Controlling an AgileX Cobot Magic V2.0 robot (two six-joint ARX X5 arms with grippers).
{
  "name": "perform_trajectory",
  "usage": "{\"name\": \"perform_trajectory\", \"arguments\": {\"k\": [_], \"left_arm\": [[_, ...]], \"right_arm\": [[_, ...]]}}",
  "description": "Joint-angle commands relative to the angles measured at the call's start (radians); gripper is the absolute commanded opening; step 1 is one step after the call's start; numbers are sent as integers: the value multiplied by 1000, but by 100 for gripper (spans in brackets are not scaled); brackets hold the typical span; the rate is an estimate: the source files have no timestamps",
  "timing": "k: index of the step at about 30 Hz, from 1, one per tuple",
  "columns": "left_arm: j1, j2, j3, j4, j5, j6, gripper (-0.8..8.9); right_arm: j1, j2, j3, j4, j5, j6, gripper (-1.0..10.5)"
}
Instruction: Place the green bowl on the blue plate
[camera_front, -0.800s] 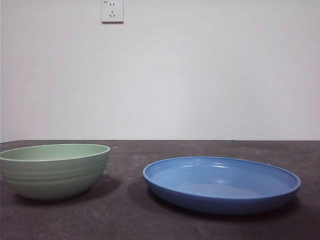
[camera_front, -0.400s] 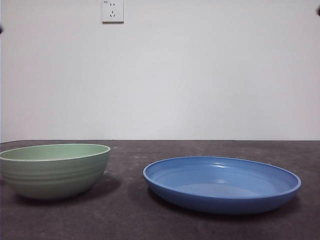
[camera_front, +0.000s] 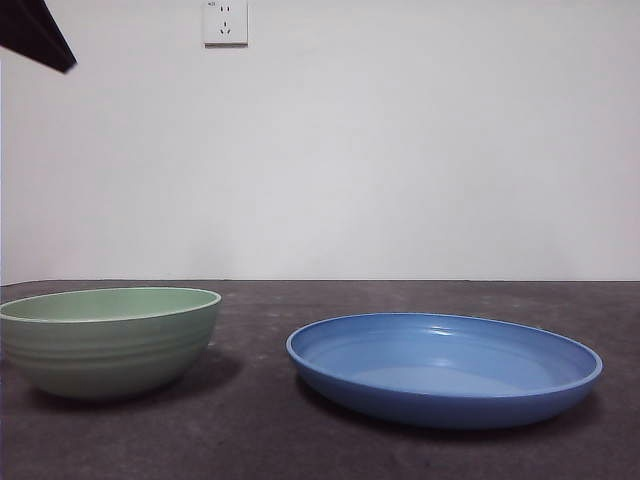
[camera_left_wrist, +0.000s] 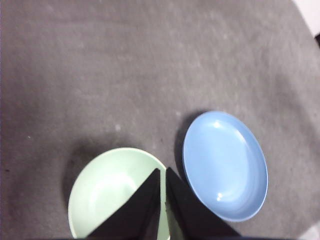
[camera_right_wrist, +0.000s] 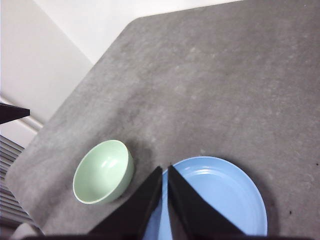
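The green bowl (camera_front: 110, 340) stands upright on the dark table at the left, with the blue plate (camera_front: 445, 368) a short gap to its right. Nothing lies in either of them. My left gripper (camera_left_wrist: 162, 171) hangs high above the green bowl (camera_left_wrist: 107, 192), its jaws shut and holding nothing; the blue plate (camera_left_wrist: 225, 162) lies beside it. A black tip (camera_front: 35, 35) shows at the front view's top left corner. My right gripper (camera_right_wrist: 165, 168) is shut too, high over the near rim of the blue plate (camera_right_wrist: 220, 195), with the green bowl (camera_right_wrist: 102, 172) off to its side.
A grey felt-like table top (camera_front: 260, 430) runs back to a white wall with a socket (camera_front: 225, 22). In the right wrist view the table's rounded edge (camera_right_wrist: 75, 97) passes close behind the bowl, and a black tip (camera_right_wrist: 12, 112) of the other arm shows beyond it.
A black arm tip has come into the front view's top left corner and grown larger. Bowl and plate have not moved.
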Motion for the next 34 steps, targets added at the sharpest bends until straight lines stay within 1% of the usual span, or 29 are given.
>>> {"name": "perform_trajectory", "arguments": {"k": [1,3,5,7,8,9,12,13,14,15,19,26,32,34], "left_arm": [[-11,14,21,10,10,29,33],[-17,17,21,12,10,32,34],[-17,16,21,19,10,32,45],[-16,16,21,25,10,32,107],[-16,16,21,26,10,32,156],[-16,16,21,26,10,32,214],[-16,16,21,26,10,32,398],[-17,16,21,26,10,32,445],[-16,16,21,26,10,32,484],[-16,16,21,26,10,32,512],[-16,16,21,26,10,32,570],[-14,17,21,26,2,31,572],[-14,53,21,-27,-143,31,572],[-13,89,21,-58,-159,33,569]], "right_arm": [[2,14,15,-6,-2,-32,14],[2,15,15,-11,-2,-50,14],[2,14,15,-10,-2,-52,14],[2,14,15,-10,-2,-52,24],[2,14,15,-10,-2,-52,73],[2,14,15,-10,1,-52,153],[2,14,15,-11,18,-51,454],[2,14,15,-11,27,-51,523],[2,14,15,-11,31,-52,565],[2,14,15,-11,30,-52,575],[2,14,15,-10,31,-52,575],[2,14,15,-6,30,-52,577],[2,13,15,5,19,-46,577],[2,13,15,5,19,-47,577]]}}
